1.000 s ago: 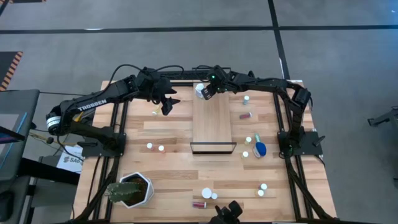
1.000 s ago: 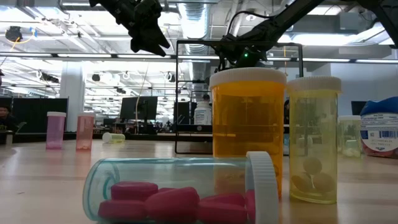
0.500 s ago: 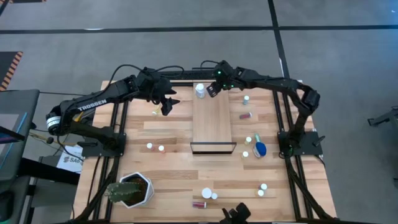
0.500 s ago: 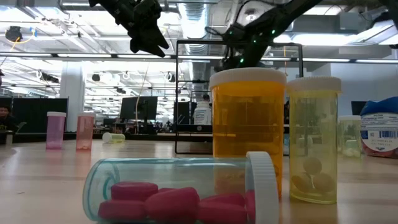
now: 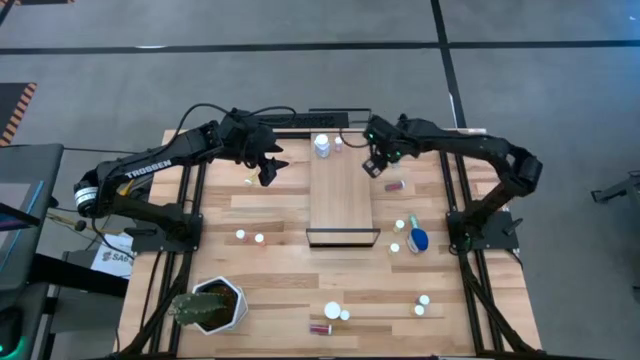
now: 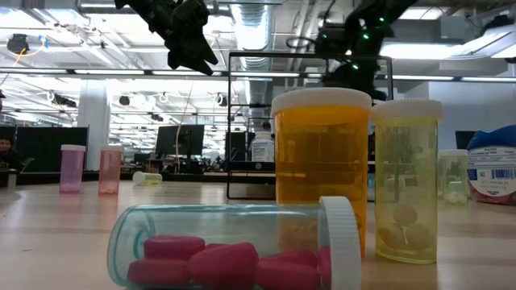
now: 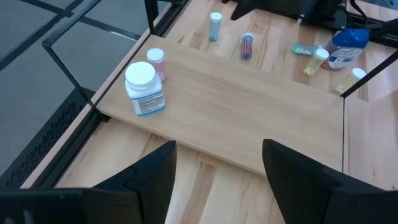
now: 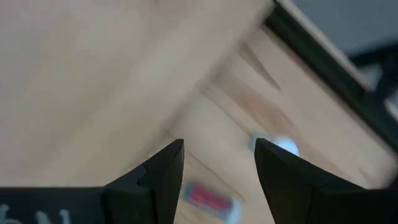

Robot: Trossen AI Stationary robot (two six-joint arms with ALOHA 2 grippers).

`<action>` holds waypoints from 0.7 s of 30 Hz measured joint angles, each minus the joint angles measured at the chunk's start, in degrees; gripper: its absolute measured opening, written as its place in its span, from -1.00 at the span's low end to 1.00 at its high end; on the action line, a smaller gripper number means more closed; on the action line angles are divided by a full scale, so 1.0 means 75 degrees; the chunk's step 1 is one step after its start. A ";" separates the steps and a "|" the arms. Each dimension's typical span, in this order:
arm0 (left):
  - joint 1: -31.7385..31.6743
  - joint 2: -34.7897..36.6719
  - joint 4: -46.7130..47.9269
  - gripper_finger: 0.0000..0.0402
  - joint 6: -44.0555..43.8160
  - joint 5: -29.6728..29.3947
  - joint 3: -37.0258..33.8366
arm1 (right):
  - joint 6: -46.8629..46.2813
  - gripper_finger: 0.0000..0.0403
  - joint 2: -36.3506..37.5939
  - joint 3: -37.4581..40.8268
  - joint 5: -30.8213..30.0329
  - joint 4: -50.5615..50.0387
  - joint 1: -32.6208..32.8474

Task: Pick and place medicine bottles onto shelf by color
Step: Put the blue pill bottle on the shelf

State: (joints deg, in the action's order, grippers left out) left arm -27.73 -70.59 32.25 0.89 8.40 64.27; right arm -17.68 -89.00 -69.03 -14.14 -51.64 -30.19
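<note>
From above, your right tool has left the small pink bottle standing on the shelf beside the white one, at its far end, and swung aside toward the red bottle lying on the table; that placement looks done. The low view shows little beyond this. In the left wrist view, your left tool hangs spread and empty beside the shelf. In the right wrist view, the right tool's fingers stand parted, holding nothing, the red bottle just ahead.
</note>
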 joint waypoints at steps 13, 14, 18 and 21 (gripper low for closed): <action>0.0000 0.0001 -0.0109 0.12 -0.0008 -0.0044 0.0000 | -0.0477 0.11 0.0101 0.1122 -0.0221 0.0508 -0.1147; 0.0000 0.0002 -0.0108 0.12 -0.0009 -0.0044 0.0000 | -0.0426 0.11 0.0039 0.1122 -0.0219 0.0598 -0.1232; 0.0000 0.0000 -0.0108 0.12 -0.0015 -0.0058 0.0000 | -0.0232 0.14 -0.0232 0.1122 -0.0130 0.0912 -0.1491; 0.0000 0.0002 -0.0105 0.12 -0.0017 -0.0066 0.0000 | -0.0188 0.14 -0.0422 0.1121 -0.0124 0.1005 -0.1562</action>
State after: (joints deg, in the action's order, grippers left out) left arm -27.73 -70.57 31.46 0.75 7.91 64.27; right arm -19.09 -92.16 -60.62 -15.07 -44.10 -41.90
